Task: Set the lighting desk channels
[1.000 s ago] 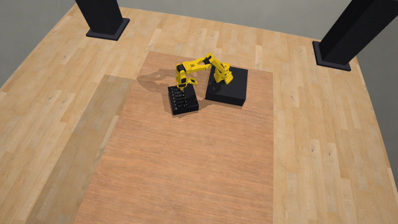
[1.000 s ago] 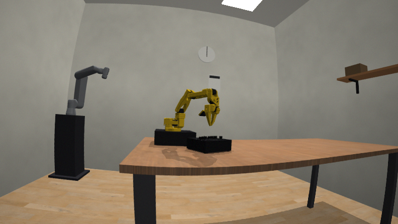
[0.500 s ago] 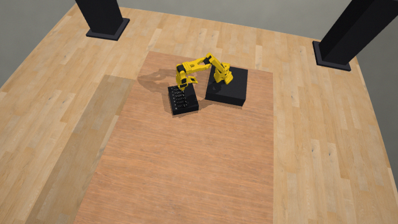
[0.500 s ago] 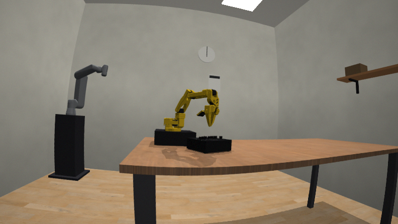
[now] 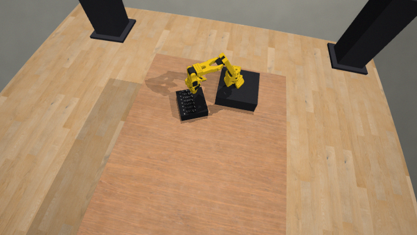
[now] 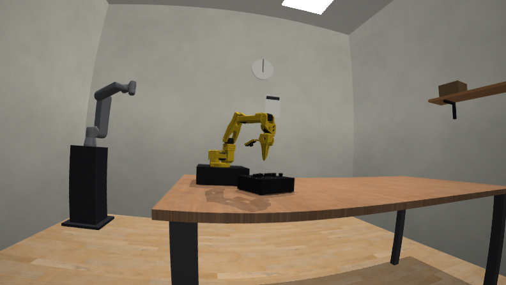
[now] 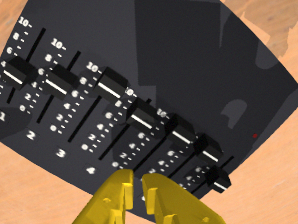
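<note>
A: Where's the black fader-box lighting desk (image 7: 166, 43)?
B: Frame centre on the wooden desk (image 7: 266, 183); fader row runs upper left to lower right.
A: Yellow claw (image 7: 136, 192)?
B: Closed, empty, bottom centre, just below the faders; slots point away up-right.

Lighting desk (image 5: 201, 109) on the table (image 5: 189, 175); arm's pedestal (image 5: 248, 96) just beside it (apart).

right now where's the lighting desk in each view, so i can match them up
Top: the lighting desk is a small black box left of the arm's black base block, under the gripper.
Exterior: low black box on the table, right of the base block, below the gripper.
Wrist: fills the upper frame, faders tilted.
Shared landmark: the yellow gripper.
</note>
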Robot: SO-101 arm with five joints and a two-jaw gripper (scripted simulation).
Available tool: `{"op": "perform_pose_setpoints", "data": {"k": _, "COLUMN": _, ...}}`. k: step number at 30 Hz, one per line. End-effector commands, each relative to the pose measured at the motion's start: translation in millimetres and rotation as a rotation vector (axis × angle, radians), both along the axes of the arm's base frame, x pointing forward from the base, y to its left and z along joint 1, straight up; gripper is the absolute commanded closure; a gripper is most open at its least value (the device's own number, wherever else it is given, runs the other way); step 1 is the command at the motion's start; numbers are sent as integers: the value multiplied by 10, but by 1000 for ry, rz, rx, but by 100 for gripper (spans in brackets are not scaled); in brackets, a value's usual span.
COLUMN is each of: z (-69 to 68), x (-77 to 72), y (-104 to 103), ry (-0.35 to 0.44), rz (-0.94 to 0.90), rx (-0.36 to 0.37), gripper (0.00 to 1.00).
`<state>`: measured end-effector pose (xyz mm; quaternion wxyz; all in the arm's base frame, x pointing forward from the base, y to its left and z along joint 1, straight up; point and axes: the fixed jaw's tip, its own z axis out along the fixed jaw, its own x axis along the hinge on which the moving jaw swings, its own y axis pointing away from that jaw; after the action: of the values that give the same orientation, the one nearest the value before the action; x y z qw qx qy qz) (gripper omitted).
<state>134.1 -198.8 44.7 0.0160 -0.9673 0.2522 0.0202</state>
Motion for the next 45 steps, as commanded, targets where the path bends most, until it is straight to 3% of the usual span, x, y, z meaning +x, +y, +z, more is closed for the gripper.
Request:
{"op": "perform_pose_setpoints", "data": {"k": 1, "z": 33, "x": -18, "y": 0, "ry": -31, "rz": 99, "rx": -36, "gripper": 100}}
{"op": "perform_pose_setpoints", "data": {"k": 15, "z": 29, "x": -88, "y": 140, "ry": -42, "rz": 609, "rx": -29, "gripper": 100}}
{"op": "perform_pose_setpoints", "data": {"k": 27, "z": 23, "x": -109, "y": 185, "ry": -45, "rz": 746, "rx": -27, "gripper": 100}}
{"op": "perform_pose_setpoints", "data": {"k": 45, "z": -28, "x": -166, "y": 116, "ry": -44, "rz": 714, "rx": -27, "gripper": 100}}
